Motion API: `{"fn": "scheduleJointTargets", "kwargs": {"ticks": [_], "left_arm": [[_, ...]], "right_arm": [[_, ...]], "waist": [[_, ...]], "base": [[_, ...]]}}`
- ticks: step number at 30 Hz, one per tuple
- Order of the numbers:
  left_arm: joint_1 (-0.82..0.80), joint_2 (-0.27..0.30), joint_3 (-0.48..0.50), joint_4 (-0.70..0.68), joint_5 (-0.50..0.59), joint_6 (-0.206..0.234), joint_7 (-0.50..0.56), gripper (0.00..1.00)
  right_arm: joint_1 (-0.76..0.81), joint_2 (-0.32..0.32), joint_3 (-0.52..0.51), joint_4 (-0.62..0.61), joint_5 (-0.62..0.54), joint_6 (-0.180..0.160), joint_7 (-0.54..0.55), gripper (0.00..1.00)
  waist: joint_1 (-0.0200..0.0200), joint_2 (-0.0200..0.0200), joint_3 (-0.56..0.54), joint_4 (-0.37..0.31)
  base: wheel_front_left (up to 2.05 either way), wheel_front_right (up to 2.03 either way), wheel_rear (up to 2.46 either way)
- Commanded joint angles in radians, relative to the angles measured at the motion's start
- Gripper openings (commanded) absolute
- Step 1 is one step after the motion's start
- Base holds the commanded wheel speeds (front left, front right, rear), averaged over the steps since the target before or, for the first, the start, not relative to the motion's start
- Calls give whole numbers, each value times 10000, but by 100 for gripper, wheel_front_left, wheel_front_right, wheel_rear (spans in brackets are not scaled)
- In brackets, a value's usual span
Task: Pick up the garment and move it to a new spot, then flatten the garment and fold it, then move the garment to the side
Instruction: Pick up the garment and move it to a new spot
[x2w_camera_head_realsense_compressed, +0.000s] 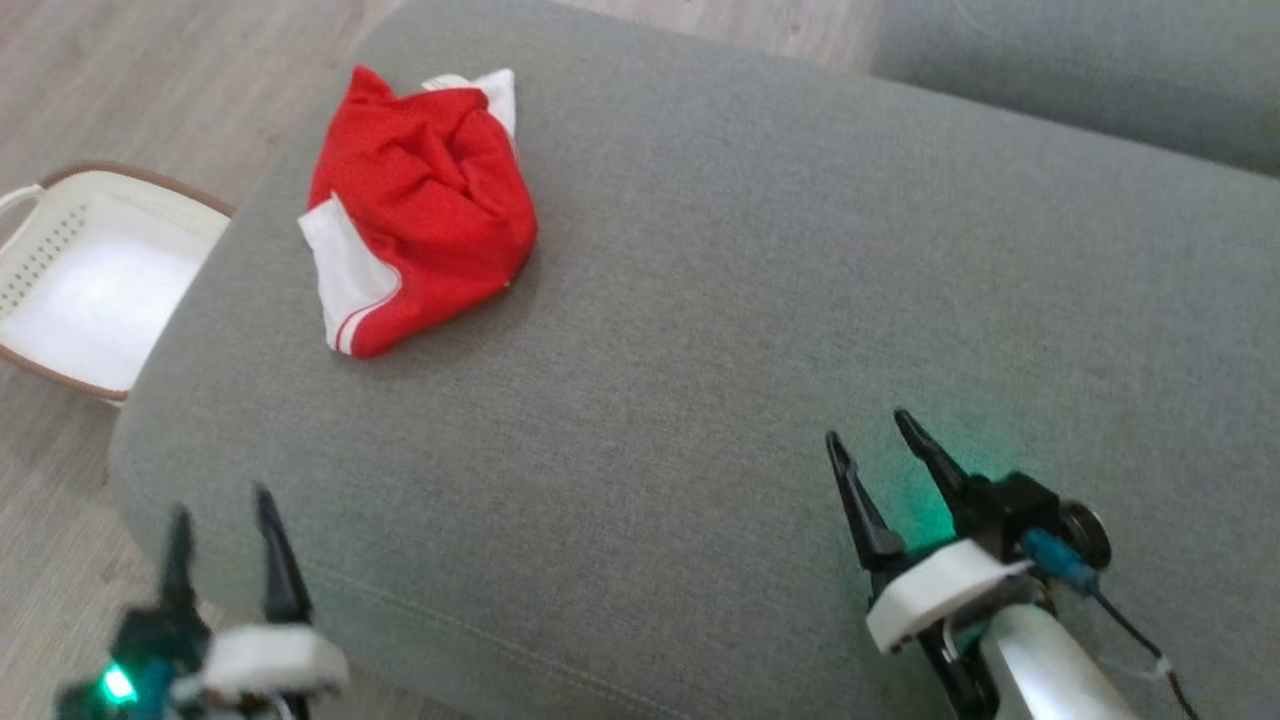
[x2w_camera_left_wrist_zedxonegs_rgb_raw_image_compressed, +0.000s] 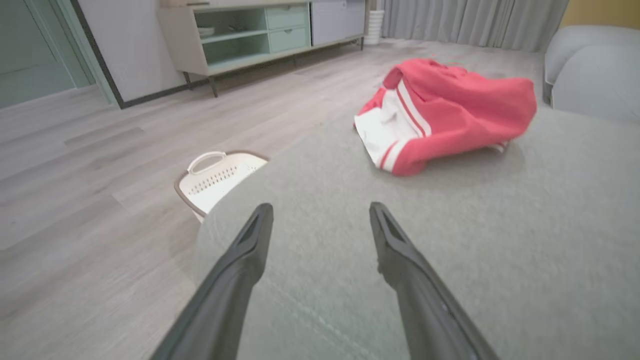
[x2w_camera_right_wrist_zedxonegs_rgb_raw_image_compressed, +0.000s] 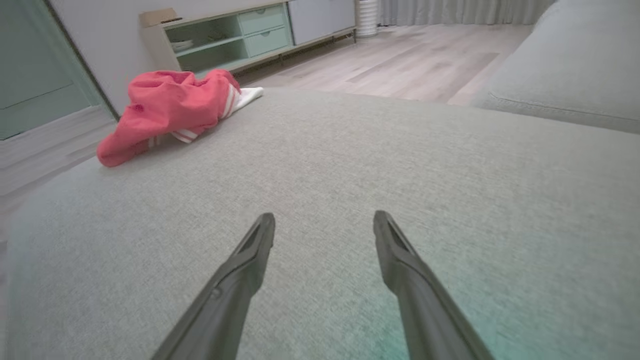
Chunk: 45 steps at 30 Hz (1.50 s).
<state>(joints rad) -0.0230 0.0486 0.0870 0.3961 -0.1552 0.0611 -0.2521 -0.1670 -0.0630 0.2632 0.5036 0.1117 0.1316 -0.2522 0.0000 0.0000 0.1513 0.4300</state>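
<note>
Garment (x2w_camera_head_realsense_compressed: 420, 200): crumpled red fabric with white striped trim, heaped at the far left of the grey woven cushion (x2w_camera_head_realsense_compressed: 700, 340), near a white perforated basket (x2w_camera_head_realsense_compressed: 45, 250). Left gripper (x2w_camera_head_realsense_compressed: 221, 505), near left, and right gripper (x2w_camera_head_realsense_compressed: 866, 426), near right, point toward the far side, tapered fingers apart and empty.

Red white-striped garment (x2w_camera_head_realsense_compressed: 420, 205), grey cushion (x2w_camera_head_realsense_compressed: 750, 300)

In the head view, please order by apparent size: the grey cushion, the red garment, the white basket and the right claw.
1. Grey cushion, by far the largest.
2. Red garment and white basket look about alike; the cushion hides part of the basket.
3. Right claw, smallest.
</note>
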Motion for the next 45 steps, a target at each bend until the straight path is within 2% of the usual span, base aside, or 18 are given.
{"fn": "scheduleJointTargets", "kwargs": {"ticks": [1, 4, 8, 13, 17, 20, 26, 28, 29, 30, 35, 40, 45], "left_arm": [[-983, 219, 593, -534, 127, -39, -97, 100], [-1891, 481, 912, -700, 244, -163, -97, 100], [-3290, 912, 1048, -382, 230, -569, -97, 100], [-5225, 1378, 1062, 1101, -234, -1258, -88, 100], [-6567, 1661, 772, 2446, -430, -1575, 318, 100], [-6984, 1778, 755, 3122, -503, -1573, 654, 100], [-7662, 1928, 1102, 5107, -805, -887, 1859, 100], [-7759, 1971, 1104, 5605, -859, -851, 2172, 100], [-7799, 2000, 1071, 5788, -869, -908, 2285, 45], [-7845, 2037, 1029, 5927, -869, -981, 2327, 0], [-8264, 2375, 749, 5954, -677, -1214, 1741, 0], [-9040, 2685, 131, 5162, -310, -1579, 1022, 0], [-9722, 2362, -792, 3908, -247, -1850, 823, 0]], "right_arm": [[-605, -147, 404, -430, -36, -9, -95, 100], [-965, -433, 651, -712, -10, -9, -95, 100], [-1406, -795, 901, -1222, 38, -9, -95, 100], [-1815, -1154, 1074, -1875, 127, -9, -95, 100], [-1920, -1327, 917, -2204, 444, -9, -95, 100], [-1949, -1470, 905, -2215, 527, -9, -95, 100], [-1971, -1644, 864, -2250, 701, -9, -95, 100], [-1982, -1650, 884, -2212, 765, -9, -95, 100], [-1991, -1633, 884, -2185, 796, -9, -95, 100], [-2005, -1608, 893, -2160, 817, -9, -95, 100], [-1999, -1250, 834, -1936, 976, -9, -95, 100], [-1927, -771, 873, -1727, 1096, -9, -95, 100], [-1752, -428, 811, -1529, 1185, -9, -95, 100]], "waist": [[0, 0, 474, -331], [0, 0, 965, -585], [0, 0, 1690, -924], [0, 0, 2518, -1376], [0, 0, 3031, -1683], [0, 0, 3208, -1835], [0, 0, 3488, -2296], [0, 0, 3483, -2412], [0, 0, 3456, -2458], [0, 0, 3424, -2505], [0, 0, 2992, -2754], [0, 0, 2290, -3246], [0, 0, 1637, -4036]], "base": [[0, 0, 0], [0, 0, 0], [0, 0, 0], [0, 0, 0], [0, 0, 0], [0, 0, 0], [0, 0, 0], [0, 0, 0], [0, 0, 0], [0, 0, 0], [0, 0, 0], [0, 0, 0], [0, 0, 0]]}}
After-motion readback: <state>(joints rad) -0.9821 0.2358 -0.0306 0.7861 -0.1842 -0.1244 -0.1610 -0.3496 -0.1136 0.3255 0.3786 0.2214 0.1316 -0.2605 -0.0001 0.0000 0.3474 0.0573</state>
